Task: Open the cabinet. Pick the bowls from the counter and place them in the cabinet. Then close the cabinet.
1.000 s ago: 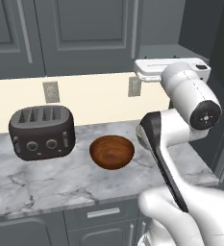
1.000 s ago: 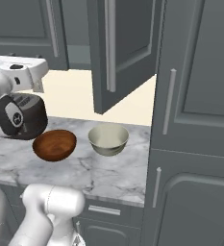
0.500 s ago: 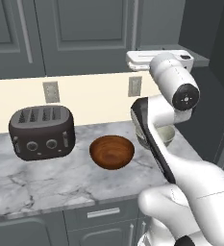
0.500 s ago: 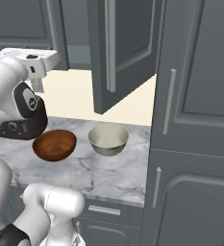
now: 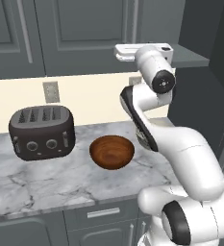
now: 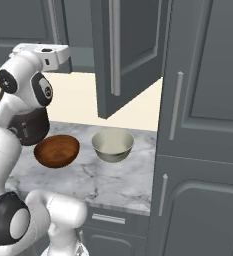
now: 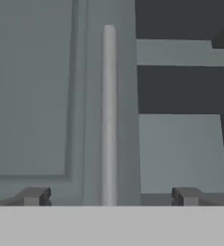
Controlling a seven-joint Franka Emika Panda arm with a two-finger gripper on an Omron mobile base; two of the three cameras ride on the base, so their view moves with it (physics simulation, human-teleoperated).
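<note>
so i've one cabinet [image 6: 130, 55] door open, gripper [image 7: 108, 196] wide w/ nothing held, both bowls [image 6: 57, 150] still on counter [image 6: 113, 177].

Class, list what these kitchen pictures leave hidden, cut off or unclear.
- Cream bowl: left base view, hidden behind the arm.
- Toaster: right base view, mostly hidden behind the arm.
- Cabinet handle: hand view, bottom end cut off.
- Wooden bowl: fully visible, empty.
</note>
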